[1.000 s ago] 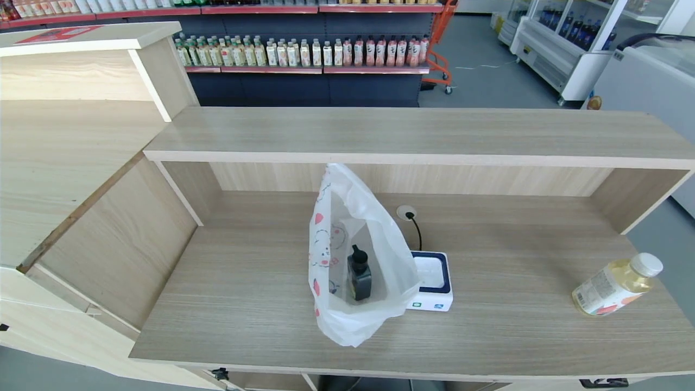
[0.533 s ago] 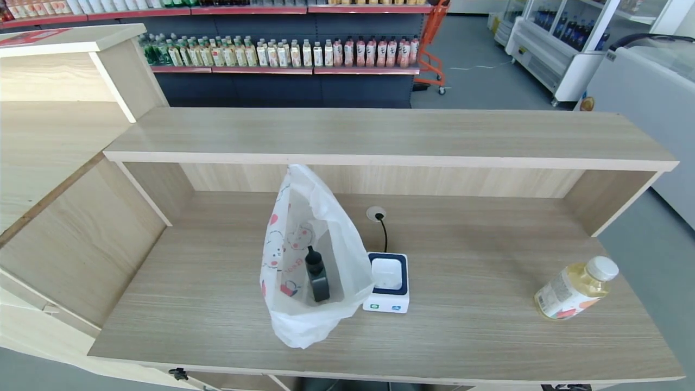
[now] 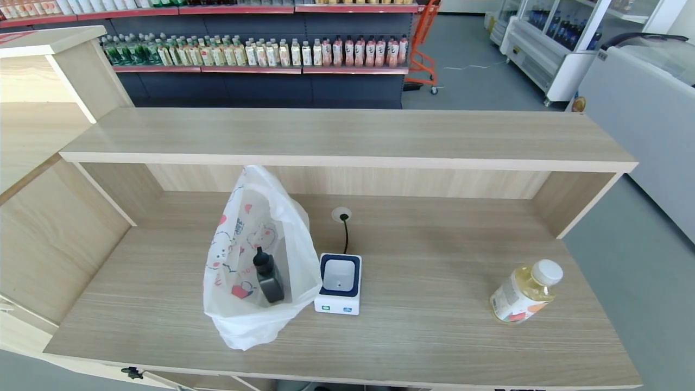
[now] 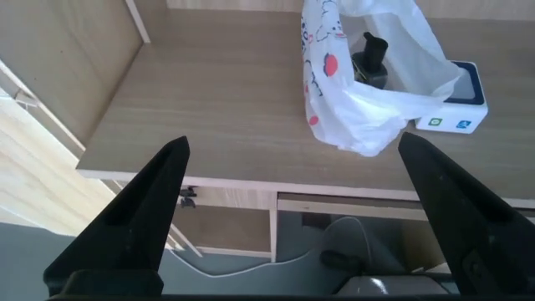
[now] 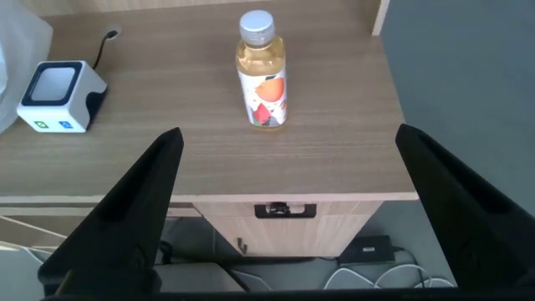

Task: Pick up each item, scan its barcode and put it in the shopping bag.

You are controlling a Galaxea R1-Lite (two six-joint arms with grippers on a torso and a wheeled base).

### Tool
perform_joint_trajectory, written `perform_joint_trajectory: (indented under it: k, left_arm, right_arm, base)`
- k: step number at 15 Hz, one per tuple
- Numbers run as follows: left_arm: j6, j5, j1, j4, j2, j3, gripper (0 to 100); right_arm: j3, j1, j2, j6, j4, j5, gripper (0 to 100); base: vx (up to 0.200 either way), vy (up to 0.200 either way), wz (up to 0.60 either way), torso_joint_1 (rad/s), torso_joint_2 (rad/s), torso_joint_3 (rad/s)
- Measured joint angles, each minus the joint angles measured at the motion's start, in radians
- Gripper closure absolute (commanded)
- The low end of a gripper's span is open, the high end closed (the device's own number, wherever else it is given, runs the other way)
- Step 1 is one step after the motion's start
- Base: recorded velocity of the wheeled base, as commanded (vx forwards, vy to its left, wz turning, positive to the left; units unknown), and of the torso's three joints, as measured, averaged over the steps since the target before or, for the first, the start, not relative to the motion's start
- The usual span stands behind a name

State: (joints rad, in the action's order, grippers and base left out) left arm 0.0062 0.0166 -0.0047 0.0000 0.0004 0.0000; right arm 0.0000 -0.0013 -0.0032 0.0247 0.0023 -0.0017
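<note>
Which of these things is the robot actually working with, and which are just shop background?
Part of the job: white cartoon-print plastic shopping bag, black pump bottle inside it, white-and-blue scanner box, yellow drink bottle with white cap.
Just background: shelves of bottled drinks, orange trolley, glass-fronted fridges.

Light wood counter (image 3: 434, 336) with a raised ledge (image 3: 347, 136) along its far side. Round cable port (image 3: 341, 214) in the countertop near the back wall. Behind it, store shelves (image 3: 255, 54) lined with drink bottles, an orange trolley (image 3: 421, 54), a glass-door cooler (image 3: 548, 49) and a chest freezer (image 3: 640, 108).
</note>
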Motion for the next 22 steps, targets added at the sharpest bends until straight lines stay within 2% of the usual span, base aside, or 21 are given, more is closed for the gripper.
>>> perform_joint_trajectory:
  k: [1, 9, 12, 14, 18, 22]
  left_arm:
    - [-0.001, 0.0, 0.0, 0.0, 0.0, 0.0, 0]
    - [-0.003, -0.001, 0.0, 0.0, 0.0, 0.0, 0]
    - [-0.003, -0.001, 0.0, 0.0, 0.0, 0.0, 0]
    - [-0.003, -0.001, 0.0, 0.0, 0.0, 0.0, 0]
    - [-0.003, -0.001, 0.0, 0.0, 0.0, 0.0, 0]
    - [-0.003, -0.001, 0.0, 0.0, 0.0, 0.0, 0]
  right_arm:
    - [0.0, 0.0, 0.0, 0.0, 0.0, 0.0, 0]
    - [0.0, 0.0, 0.001, -0.007, -0.001, 0.0, 0]
    - [-0.087, 0.004, 0.053, -0.004, 0.04, 0.002, 0]
    - [-0.192, 0.001, 0.195, 0.004, 0.066, -0.008, 0]
    - [-0.357, -0.048, 0.64, 0.031, 0.066, -0.036, 0]
    - [-0.369, -0.087, 1.043, 0.037, -0.103, -0.046, 0]
  base:
    - [-0.2, 0.0, 0.0, 0.012, 0.01, 0.002]
    - [0.0, 0.0, 0.0, 0.0, 0.0, 0.0]
    - [0.0, 0.0, 0.0, 0.0, 0.0, 0.0]
    - [0.0, 0.0, 0.0, 0.0, 0.0, 0.0]
    - [0.0, 0.0, 0.0, 0.0, 0.0, 0.0]
    - [0.0, 0.0, 0.0, 0.0, 0.0, 0.0]
